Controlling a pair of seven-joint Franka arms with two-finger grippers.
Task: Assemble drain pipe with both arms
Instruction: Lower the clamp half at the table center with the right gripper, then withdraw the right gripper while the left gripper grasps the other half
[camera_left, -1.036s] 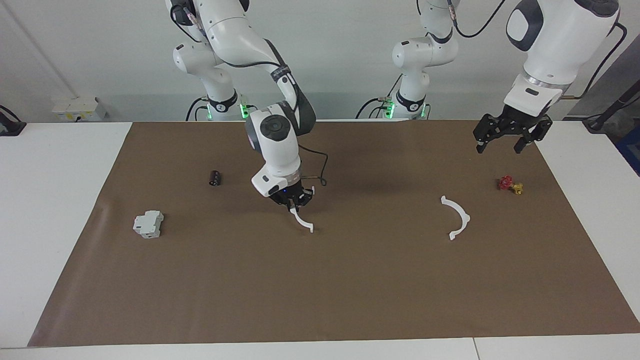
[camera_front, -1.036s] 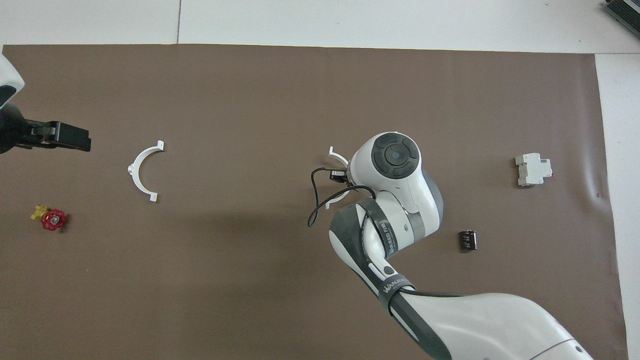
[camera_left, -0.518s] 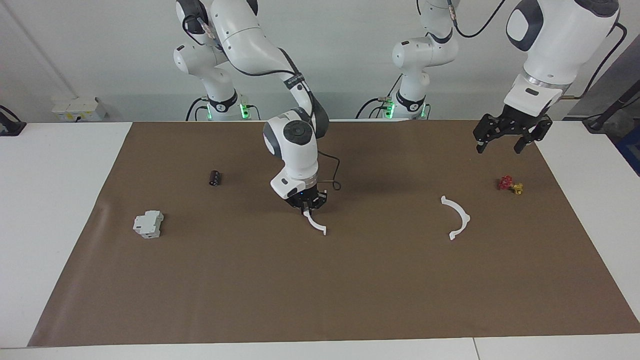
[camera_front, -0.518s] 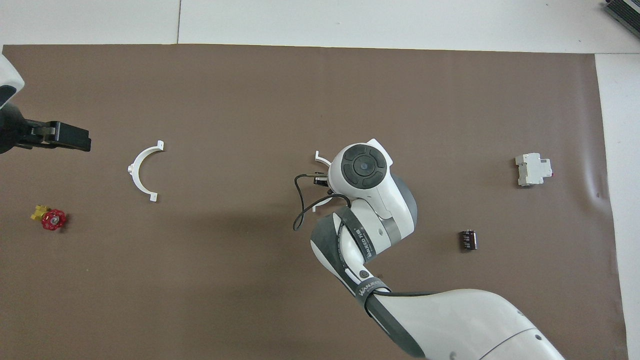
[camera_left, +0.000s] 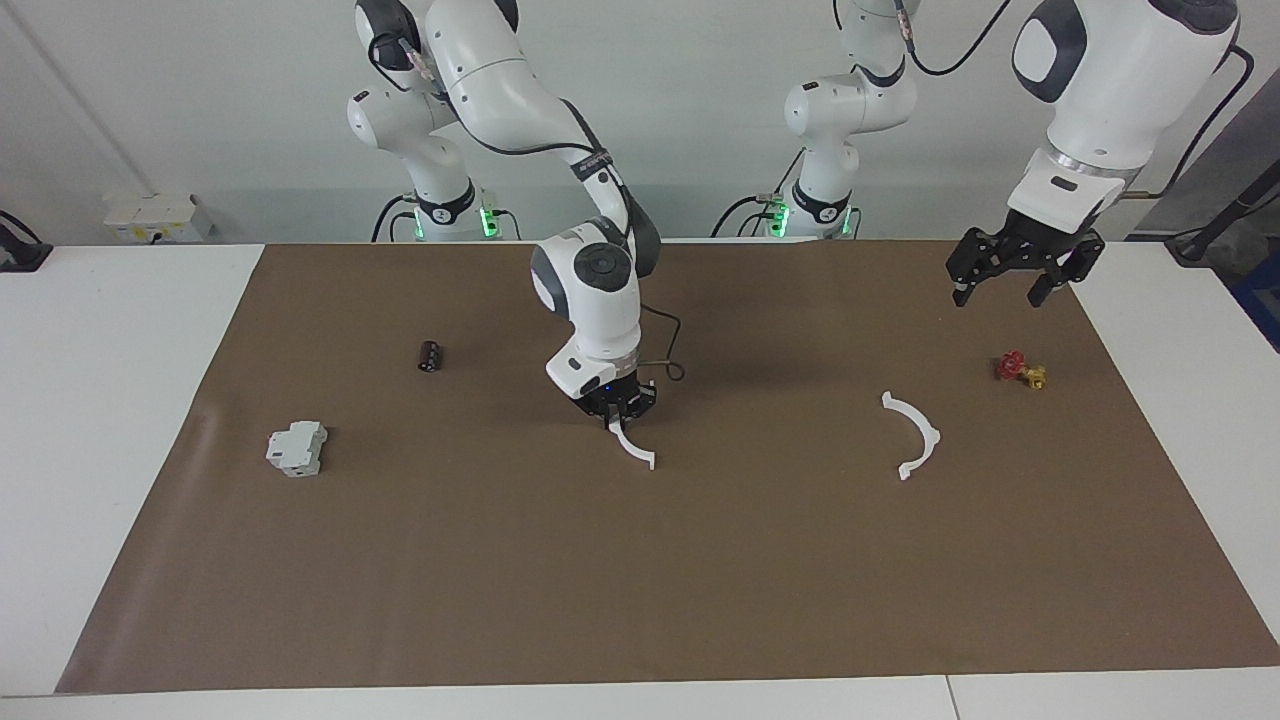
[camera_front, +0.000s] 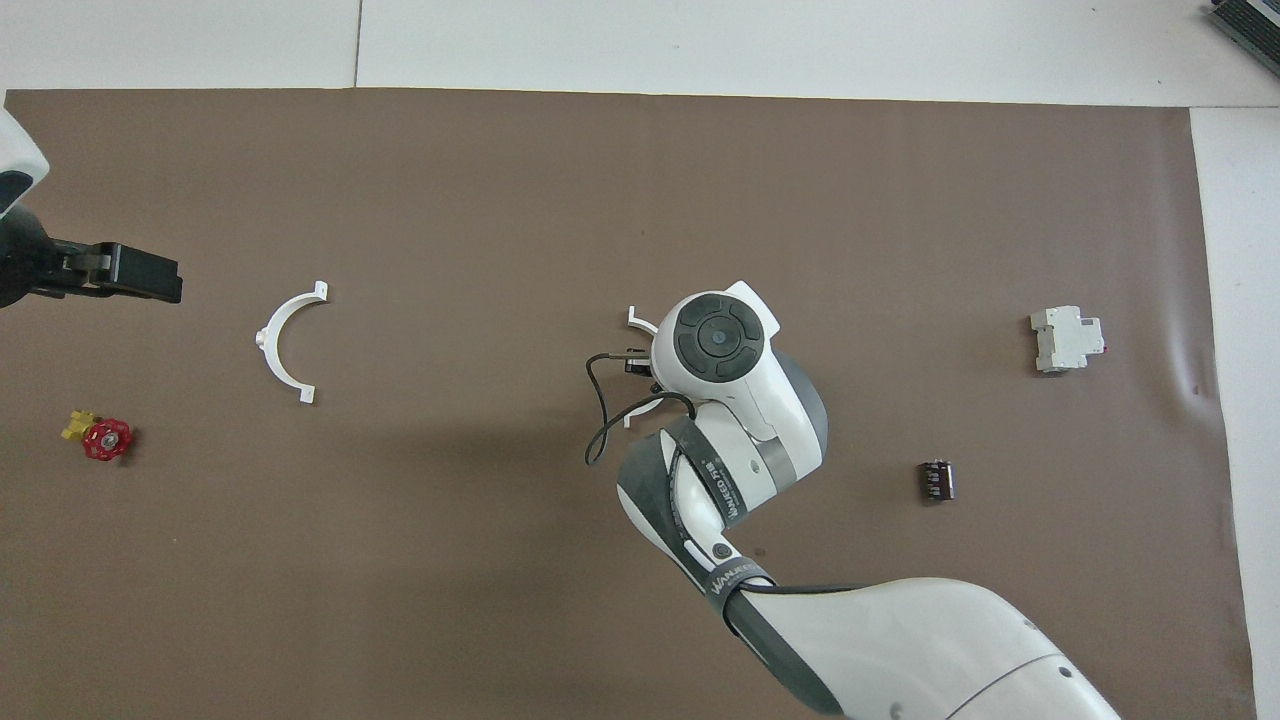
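Observation:
My right gripper (camera_left: 618, 412) is shut on one white half-ring (camera_left: 632, 446) over the middle of the brown mat. The piece is held level in the fingers, close to the mat. In the overhead view my right wrist covers most of it, and only its tips (camera_front: 637, 319) show. The second half-ring (camera_left: 915, 436) lies flat on the mat toward the left arm's end and shows in the overhead view (camera_front: 277, 345). My left gripper (camera_left: 1000, 290) is open and empty, raised over the mat's edge near the red valve, and waits (camera_front: 120, 280).
A small red and yellow valve (camera_left: 1019, 370) lies beside the second half-ring at the left arm's end. A black cylinder (camera_left: 430, 356) and a grey-white block (camera_left: 297, 448) lie toward the right arm's end. The brown mat (camera_left: 640, 580) covers the table's middle.
My right arm has carried its half-ring a short way toward the left arm's end, then nearly stopped. The left arm and the other half-ring have not moved.

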